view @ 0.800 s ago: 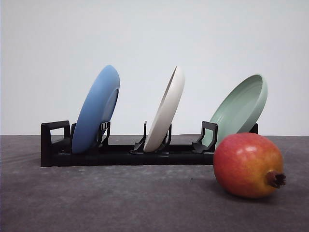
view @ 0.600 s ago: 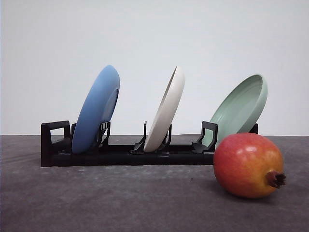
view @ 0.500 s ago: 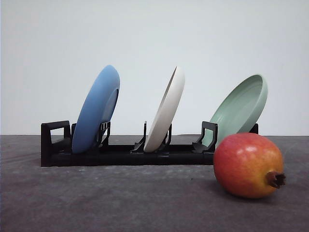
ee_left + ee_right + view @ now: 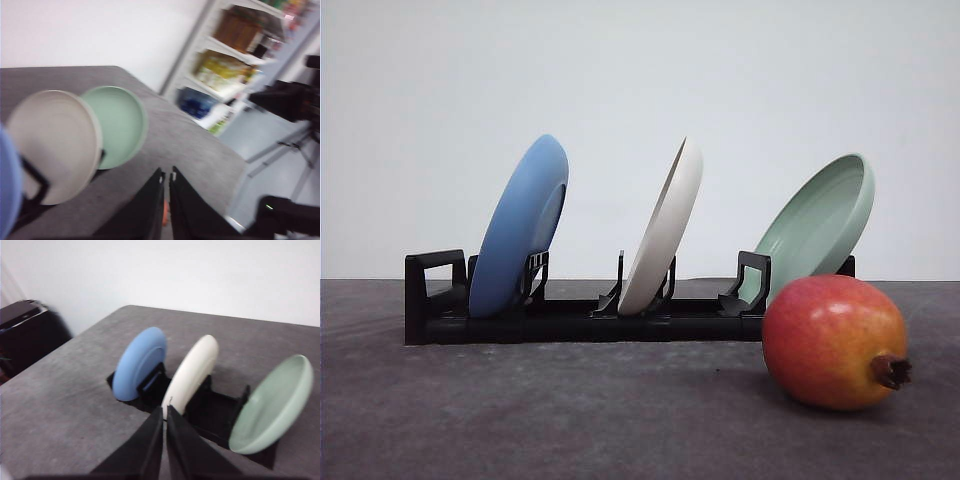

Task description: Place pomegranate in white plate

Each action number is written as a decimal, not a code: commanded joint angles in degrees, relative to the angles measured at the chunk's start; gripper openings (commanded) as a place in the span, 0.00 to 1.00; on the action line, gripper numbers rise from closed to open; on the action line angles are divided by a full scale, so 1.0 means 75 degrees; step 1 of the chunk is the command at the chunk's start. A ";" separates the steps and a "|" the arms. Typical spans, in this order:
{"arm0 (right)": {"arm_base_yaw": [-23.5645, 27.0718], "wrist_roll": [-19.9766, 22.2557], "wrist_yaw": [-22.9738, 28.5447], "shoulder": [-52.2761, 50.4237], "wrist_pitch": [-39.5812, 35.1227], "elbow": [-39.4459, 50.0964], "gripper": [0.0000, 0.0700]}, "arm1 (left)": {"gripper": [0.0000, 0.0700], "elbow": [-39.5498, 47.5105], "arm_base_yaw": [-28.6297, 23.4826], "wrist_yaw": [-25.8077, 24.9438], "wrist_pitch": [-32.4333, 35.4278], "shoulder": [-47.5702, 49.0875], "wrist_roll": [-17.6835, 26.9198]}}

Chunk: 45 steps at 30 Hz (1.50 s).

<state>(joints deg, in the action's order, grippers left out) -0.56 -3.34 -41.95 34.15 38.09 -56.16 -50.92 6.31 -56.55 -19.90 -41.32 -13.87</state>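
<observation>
Both grippers have risen since the earlier frames: glossy red-orange round pomegranate (image 4: pixel 834 342) rested on grey table (image 4: pixel 570 410) before black rack (image 4: pixel 580 320), in which off-white matte round plate (image 4: pixel 663 229) is held on edge; left gripper (image 4: pixel 166 181) and right gripper (image 4: pixel 164 412) pressed together, empty.

A plain white wall (image 4: pixel 640 100) is seen behind a grey table (image 4: pixel 520 420); blurred shelving (image 4: pixel 240 55) and pale floor (image 4: pixel 280 165) are seen beside it

No legible text, label, brand, number or sign appears on any surface; the packages on the shelves (image 4: pixel 235 55) in the left wrist view are too blurred to read.
</observation>
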 commanded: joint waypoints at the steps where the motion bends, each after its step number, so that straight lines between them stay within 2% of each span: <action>1: -0.0009 0.0134 -0.0073 0.0029 -0.0090 -0.0128 0.01 | 0.00 -0.0152 0.0023 -0.0117 0.0096 -0.0050 0.0285; 7: -0.0009 0.0091 -0.0062 0.0026 -0.0032 -0.0128 0.01 | 0.00 -0.0152 0.0029 -0.0117 0.0073 -0.0061 0.0764; 10: -0.0009 0.0096 -0.0062 0.0026 0.0017 -0.0128 0.03 | 0.16 -0.0152 0.0046 -0.0117 0.0073 -0.0085 0.0764; 12: -0.0012 0.0096 -0.0065 0.0026 0.0023 -0.0128 0.16 | 0.36 -0.0152 0.0109 -0.0117 0.0070 -0.0124 0.0764; 13: -0.0012 0.0094 -0.0065 0.0026 0.0023 -0.0128 0.26 | 0.47 -0.0152 0.0146 -0.0117 0.0064 -0.0137 0.0764; 15: -0.0012 0.0094 -0.0062 0.0026 0.0023 -0.0128 0.52 | 0.73 -0.0152 0.0249 -0.0075 0.0027 -0.0191 0.0764; 16: -0.0012 0.0094 -0.0062 0.0026 0.0023 -0.0128 0.60 | 0.83 -0.0152 0.0303 -0.0024 0.0015 -0.0222 0.0764; 18: -0.0014 0.0094 -0.0059 0.0026 0.0023 -0.0128 0.76 | 0.91 -0.0152 0.0429 0.0085 0.0020 -0.0299 0.0761; 20: -0.0015 0.0091 -0.0032 0.0029 0.0029 -0.0125 0.81 | 0.91 -0.0152 0.0603 0.0241 0.0023 -0.0390 0.0761; 25: -0.0015 0.0044 -0.0006 0.0029 0.0152 -0.0125 0.81 | 0.91 -0.0152 0.1312 0.0595 -0.0096 -0.0741 0.0770; 33: -0.0015 -0.0478 -0.0007 0.0029 0.0157 -0.0125 0.81 | 0.90 -0.0428 0.2584 0.2620 -0.0246 -0.1933 0.0654; 36: -0.0015 -0.0527 -0.0009 0.0029 0.0160 -0.0125 0.81 | 0.90 -0.0848 0.3111 0.3281 -0.0474 -0.2641 0.0585; 41: -0.0015 -0.0599 -0.0012 0.0029 0.0160 -0.0125 0.81 | 0.90 -0.2003 0.3940 0.4447 -0.1061 -0.4100 0.0819; 45: -0.0015 -0.0670 -0.0009 0.0029 0.0170 -0.0125 0.81 | 0.90 -0.3229 0.4338 0.5011 -0.1627 -0.5323 0.0819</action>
<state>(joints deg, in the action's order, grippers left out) -0.60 -7.62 -42.02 34.15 39.70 -56.16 -72.41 38.26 -19.59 -32.15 -79.34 -8.38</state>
